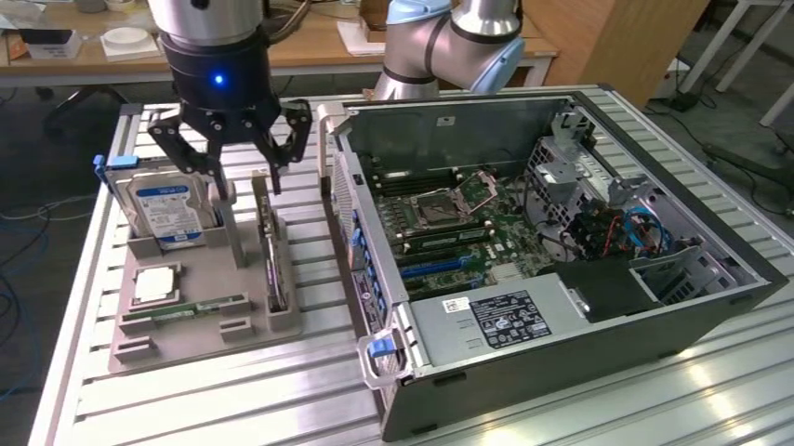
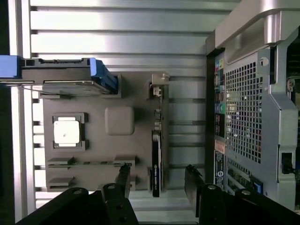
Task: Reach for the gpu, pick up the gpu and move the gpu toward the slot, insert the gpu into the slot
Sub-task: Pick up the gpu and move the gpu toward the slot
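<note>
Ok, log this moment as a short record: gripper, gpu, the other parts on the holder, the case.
gripper: open, hovering over the gpu, holding nothing
gpu: on edge in the grey holder, not yet picked up
hard drive: upright in the holder, on the exterior view's left of the gpu
processor, memory stick: in the holder, the processor lying flat, the stick on its long edge
computer case: side open, board exposed, on the exterior view's right

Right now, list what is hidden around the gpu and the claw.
gpu: exterior view, stands on edge, lower edge sunk in the tray; wrist view, edge-on, faces unseen.
Slot: exterior view, too small to single out on the motherboard.
Hard drive: exterior view, corner behind the claw.
</note>
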### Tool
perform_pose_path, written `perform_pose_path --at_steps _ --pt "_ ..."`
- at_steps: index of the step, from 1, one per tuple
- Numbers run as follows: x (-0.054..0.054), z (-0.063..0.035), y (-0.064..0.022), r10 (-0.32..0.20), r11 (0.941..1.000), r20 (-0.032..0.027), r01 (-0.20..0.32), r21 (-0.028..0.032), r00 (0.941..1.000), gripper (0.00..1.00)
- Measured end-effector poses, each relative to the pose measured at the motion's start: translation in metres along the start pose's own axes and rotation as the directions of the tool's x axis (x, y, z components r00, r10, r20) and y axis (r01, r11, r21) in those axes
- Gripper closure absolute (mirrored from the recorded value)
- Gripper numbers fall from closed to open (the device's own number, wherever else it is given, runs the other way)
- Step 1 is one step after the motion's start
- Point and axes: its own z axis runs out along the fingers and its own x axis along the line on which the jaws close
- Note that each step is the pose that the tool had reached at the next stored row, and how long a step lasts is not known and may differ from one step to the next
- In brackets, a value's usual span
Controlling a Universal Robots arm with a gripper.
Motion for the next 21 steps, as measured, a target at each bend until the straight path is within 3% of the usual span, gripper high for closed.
perform_pose_path --at_steps 8,21 --pt "-0.002 0.0143 -0.0086 -0.001 1.0 -0.0001 0.001 -0.0001 1.0 0.41" --pt "-0.004 0.038 -0.0096 -0.001 1.0 -0.0002 0.001 -0.0003 1.0 0.41"
